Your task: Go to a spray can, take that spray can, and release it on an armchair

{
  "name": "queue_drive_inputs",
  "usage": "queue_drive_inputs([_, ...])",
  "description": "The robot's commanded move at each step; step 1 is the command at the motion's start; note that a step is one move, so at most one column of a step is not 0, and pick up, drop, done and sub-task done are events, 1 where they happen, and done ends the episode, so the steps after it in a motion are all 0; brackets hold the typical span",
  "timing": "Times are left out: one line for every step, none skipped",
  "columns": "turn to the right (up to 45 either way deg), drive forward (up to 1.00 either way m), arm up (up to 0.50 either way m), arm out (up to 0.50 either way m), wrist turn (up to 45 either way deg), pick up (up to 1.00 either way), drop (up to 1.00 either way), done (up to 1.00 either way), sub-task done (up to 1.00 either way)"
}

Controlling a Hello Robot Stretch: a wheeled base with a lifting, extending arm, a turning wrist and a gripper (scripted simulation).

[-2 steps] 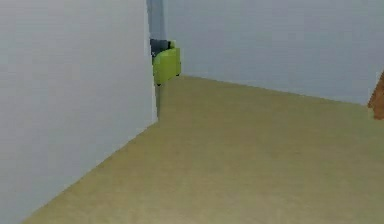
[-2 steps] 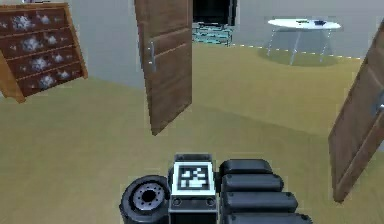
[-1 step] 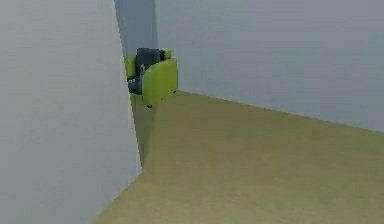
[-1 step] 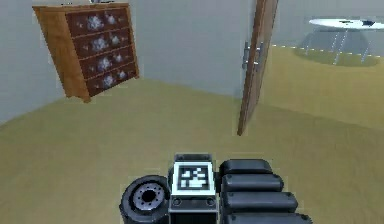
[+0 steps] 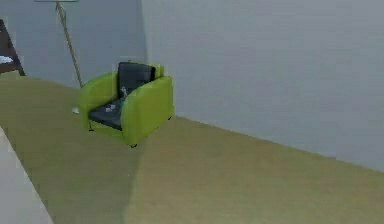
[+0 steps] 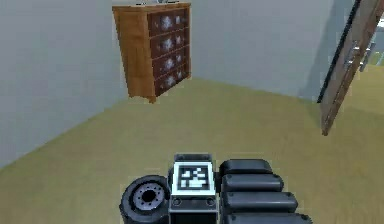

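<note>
A lime-green armchair (image 5: pixel 140 108) with dark seat and back cushions stands on the tan floor near the room's corner, left of the forward view's middle. A small pale blob (image 5: pixel 123 92) lies on its seat; I cannot tell what it is. At the arm side view's bottom edge sits the retracted arm's dark ribbed block (image 6: pixel 256 190) with a white marked square (image 6: pixel 195 179). Left of that is the gripper's dark round body (image 6: pixel 148 199). Its far end cannot be made out, so I cannot tell whether it holds anything.
A floor lamp's thin pole (image 5: pixel 70 45) rises just left of the armchair. Dark furniture (image 5: pixel 8 52) stands at the forward view's left edge, a pale surface (image 5: pixel 18 190) at its bottom left. A wooden dresser (image 6: pixel 155 50) stands against the far wall, a brown door (image 6: pixel 347 70) at the right.
</note>
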Motion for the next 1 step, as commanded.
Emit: queue_drive_inputs([0.0, 0.80, 0.00, 0.00, 0.0, 0.00, 0.00, 0.00, 0.00])
